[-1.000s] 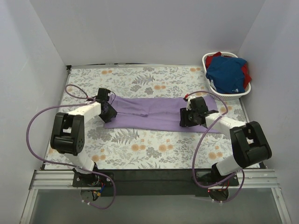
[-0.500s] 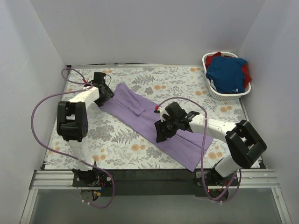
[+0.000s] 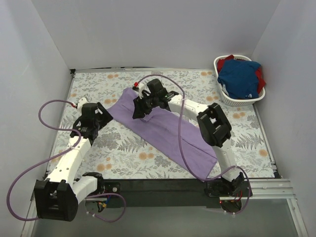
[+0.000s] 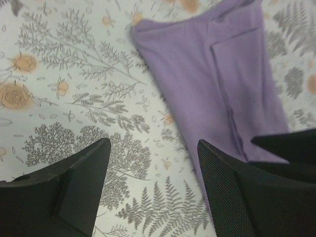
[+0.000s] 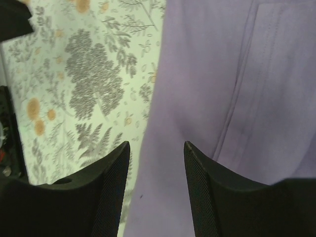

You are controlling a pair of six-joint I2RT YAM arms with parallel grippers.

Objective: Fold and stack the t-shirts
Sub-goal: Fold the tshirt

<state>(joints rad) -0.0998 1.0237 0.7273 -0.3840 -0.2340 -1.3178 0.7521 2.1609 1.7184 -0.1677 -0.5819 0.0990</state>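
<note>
While the purple tee (image 3: 168,133) lies flat on the table (image 3: 123,163), it makes a long slanted strip, with one end at the far left and the other end near the front right; a sleeve is folded on top of it near the far end. The left gripper (image 4: 153,148) is just beside the far end of the tee, over the flowery table top; its fingers (image 4: 79,182) are spread apart and hold nothing. The right gripper (image 5: 156,148) reaches across to the far end of the tee and hangs right over the cloth near its left edge; its fingers are apart too, and the cloth under them looks flat and not pinched, though it is hard to tell if the tips touch it. The white basket (image 3: 232,101) sits in the far right corner, well apart from the purple tee; the blue tee (image 3: 239,78) is piled in it on top of the red tee (image 3: 260,75).
</note>
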